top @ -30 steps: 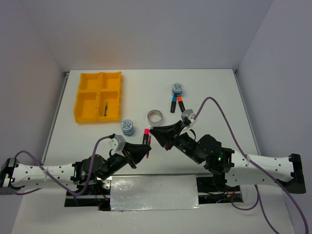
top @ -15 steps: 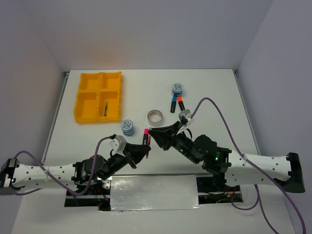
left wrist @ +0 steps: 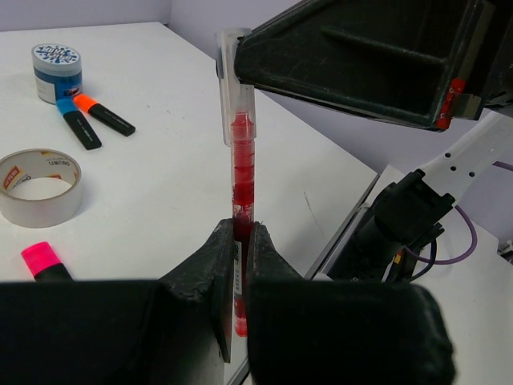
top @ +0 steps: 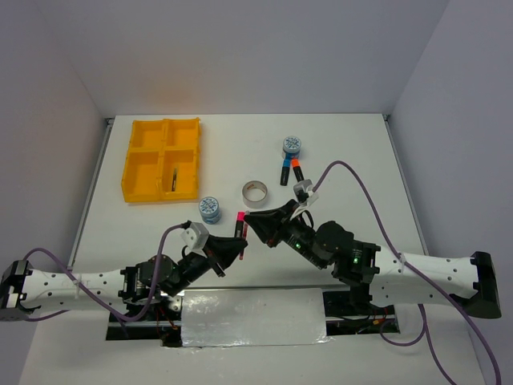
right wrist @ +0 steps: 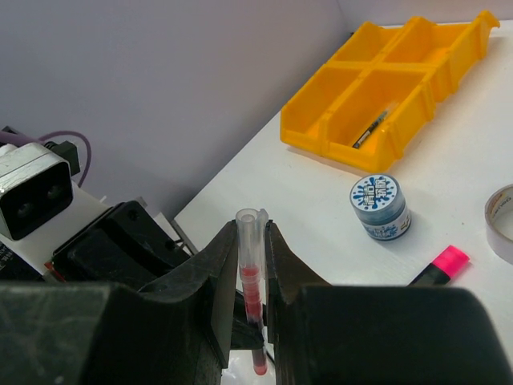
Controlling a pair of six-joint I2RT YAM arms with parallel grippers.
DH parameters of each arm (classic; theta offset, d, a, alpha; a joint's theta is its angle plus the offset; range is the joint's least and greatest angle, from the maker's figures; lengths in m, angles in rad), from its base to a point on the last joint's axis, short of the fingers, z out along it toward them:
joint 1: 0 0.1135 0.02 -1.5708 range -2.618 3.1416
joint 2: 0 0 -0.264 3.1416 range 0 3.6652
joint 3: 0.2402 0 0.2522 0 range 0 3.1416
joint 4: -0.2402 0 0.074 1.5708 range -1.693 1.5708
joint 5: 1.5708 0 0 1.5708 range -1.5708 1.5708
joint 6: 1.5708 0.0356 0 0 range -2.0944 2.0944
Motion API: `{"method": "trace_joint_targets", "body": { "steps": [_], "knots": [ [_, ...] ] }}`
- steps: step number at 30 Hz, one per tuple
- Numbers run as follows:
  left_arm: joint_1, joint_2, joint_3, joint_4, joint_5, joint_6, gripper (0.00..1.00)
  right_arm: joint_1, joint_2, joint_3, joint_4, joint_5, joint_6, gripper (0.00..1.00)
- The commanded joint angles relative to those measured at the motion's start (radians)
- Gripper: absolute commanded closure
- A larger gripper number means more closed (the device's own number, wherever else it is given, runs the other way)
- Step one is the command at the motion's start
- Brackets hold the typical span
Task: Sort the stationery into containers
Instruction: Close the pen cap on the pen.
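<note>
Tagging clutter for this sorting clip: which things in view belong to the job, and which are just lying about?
Job: yellow tray; red pen, gripped by left gripper and right gripper; dark pen in the tray; two patterned jars; grey tape ring; pink highlighter; blue highlighter; orange highlighter.
Lying about: foil sheet between the arm bases; purple cables.

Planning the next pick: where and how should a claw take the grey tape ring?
On the tape ring, pinch the wall from above, one finger inside, one outside: it lies flat, hole up. Probably take the side away from the pink highlighter.
</note>
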Motion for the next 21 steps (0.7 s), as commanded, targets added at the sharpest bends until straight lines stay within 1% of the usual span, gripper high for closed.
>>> {"method": "trace_joint_targets", "body": {
  "steps": [1,4,6,10,12,16,19,21],
  "knots": [
    [0.003,-0.013,0.022,0.132,-0.004,0.034,1.00,-0.004,0.013,0.001,-0.064,-0.014,0.015,0.93],
    [0.003,-0.016,0.026,0.120,-0.013,0.035,1.00,-0.004,0.004,-0.008,-0.042,-0.045,-0.005,0.93],
    [0.003,-0.014,0.029,0.113,-0.019,0.037,1.00,-0.004,0.007,-0.002,-0.059,-0.051,-0.008,0.93],
    [0.003,-0.022,0.025,0.118,-0.024,0.044,1.00,-0.004,0.013,0.009,-0.070,-0.063,-0.007,0.89],
    [0.003,-0.025,0.022,0.123,-0.021,0.052,1.00,-0.002,0.013,0.007,-0.064,-0.076,-0.005,0.84],
    [0.002,-0.019,0.019,0.121,-0.002,0.061,1.00,-0.004,0.000,-0.002,-0.041,-0.091,-0.005,0.67],
    [0.003,-0.005,0.011,0.132,0.019,0.063,1.00,-0.002,-0.013,0.001,-0.037,-0.093,-0.007,0.60],
    [0.003,0.005,0.006,0.141,0.025,0.060,1.00,-0.004,-0.020,0.004,-0.037,-0.091,-0.008,0.59]
  ]
}}
